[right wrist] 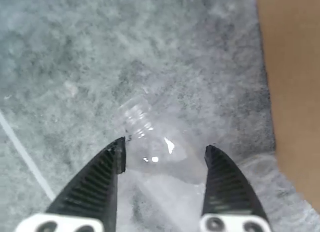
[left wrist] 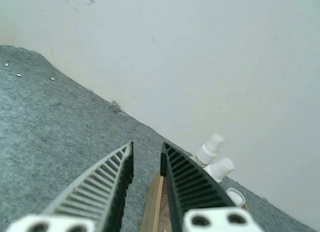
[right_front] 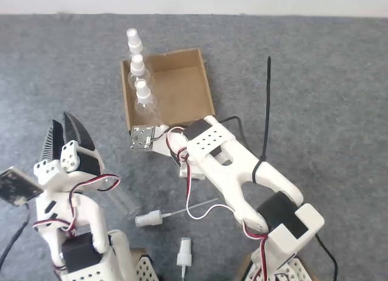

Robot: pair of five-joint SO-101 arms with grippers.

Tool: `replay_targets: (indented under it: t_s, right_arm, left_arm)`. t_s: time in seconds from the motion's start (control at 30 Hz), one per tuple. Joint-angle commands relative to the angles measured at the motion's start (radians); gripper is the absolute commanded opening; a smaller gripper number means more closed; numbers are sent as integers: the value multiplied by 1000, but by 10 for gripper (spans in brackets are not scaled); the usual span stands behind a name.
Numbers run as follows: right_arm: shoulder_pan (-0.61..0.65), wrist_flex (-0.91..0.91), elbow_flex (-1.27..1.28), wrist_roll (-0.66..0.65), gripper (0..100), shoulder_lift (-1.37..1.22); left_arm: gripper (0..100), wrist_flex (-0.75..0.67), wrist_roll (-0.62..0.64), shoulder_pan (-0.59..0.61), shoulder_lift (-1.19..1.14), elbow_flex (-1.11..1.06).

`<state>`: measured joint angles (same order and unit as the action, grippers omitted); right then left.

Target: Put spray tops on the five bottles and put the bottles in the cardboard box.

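Observation:
The cardboard box (right_front: pixel 182 87) lies open on the grey carpet. Three clear bottles with white spray tops stand along its left side (right_front: pixel 143 96) (left wrist: pixel 214 144). My right gripper (right wrist: pixel 165 146) is open, fingers on either side of a clear uncapped bottle (right wrist: pixel 145 127) lying on the carpet just outside the box's front wall. In the high view that gripper (right_front: pixel 180 165) is mostly hidden under its own arm. My left gripper (right_front: pixel 60 120) (left wrist: pixel 147 145) is raised at the near left, open by a narrow gap and holding nothing. Two loose spray tops (right_front: pixel 151 218) (right_front: pixel 184 252) lie at the front.
A faint clear bottle (right_front: pixel 123 199) seems to lie beside the left arm's base. A black cable (right_front: pixel 268 105) rises off the right arm. A thin white dip tube (right wrist: pixel 25 157) crosses the carpet near the right gripper. The pale wall (left wrist: pixel 200 51) stands behind the box.

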<state>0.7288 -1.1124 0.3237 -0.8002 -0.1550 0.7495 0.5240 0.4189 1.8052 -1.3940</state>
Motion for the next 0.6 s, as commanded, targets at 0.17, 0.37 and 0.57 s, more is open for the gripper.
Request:
replay_targets:
  t_s: [0.17, 0.37, 0.57]
  right_arm:
    - [-16, -125, -52, 115, 71, 25]
    - [-74, -220, -124, 275, 70, 25]
    - [-148, -255, -140, 451, 72, 25]
  left_arm:
    - [84, -31, -8, 8, 15, 7]
    - [84, -28, -8, 8, 15, 5]
    - [84, -32, -8, 8, 15, -4]
